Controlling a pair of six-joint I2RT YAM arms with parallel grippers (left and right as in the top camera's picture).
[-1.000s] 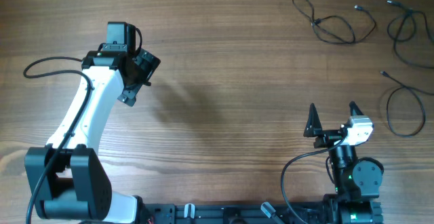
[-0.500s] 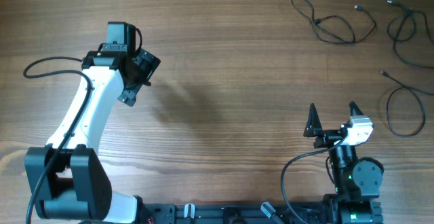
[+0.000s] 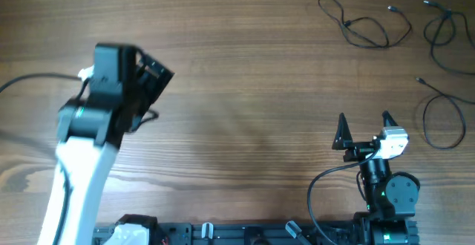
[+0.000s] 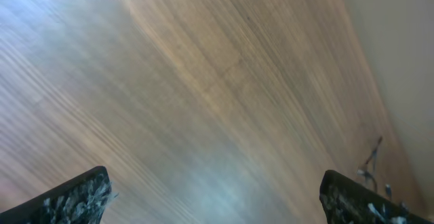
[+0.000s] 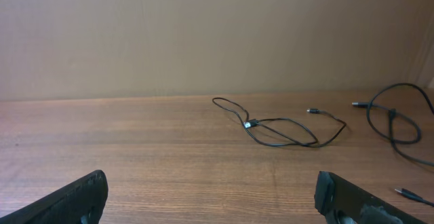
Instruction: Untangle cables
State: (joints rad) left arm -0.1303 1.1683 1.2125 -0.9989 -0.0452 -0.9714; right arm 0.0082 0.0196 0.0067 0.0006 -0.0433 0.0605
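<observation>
Both claws are released and hold nothing. The right claw (image 3: 363, 119) is held well above the wooden tabletop (image 3: 245, 74), its two dark fingers spread wide with bare wood between them; its wrist view (image 5: 210, 197) shows the same wide gap. The left claw (image 3: 152, 89) is well to the left of the right claw and a little farther up the tabletop. It is blurred in the overhead view, but its own camera (image 4: 217, 203) shows the fingertips far apart over bare wood.

The cables lie apart from each other, all beyond or to the right of the right claw and none touching it. The first cable (image 3: 347, 25) lies straight ahead of the right claw, well away, in a loose flat loop with a trailing end (image 5: 249, 124). The second cable (image 3: 444, 15) lies ahead of it and to the right, also looped (image 5: 380, 108). The third cable (image 3: 424, 122) is the nearest, lying just off to the right of the right claw in an open loop.
</observation>
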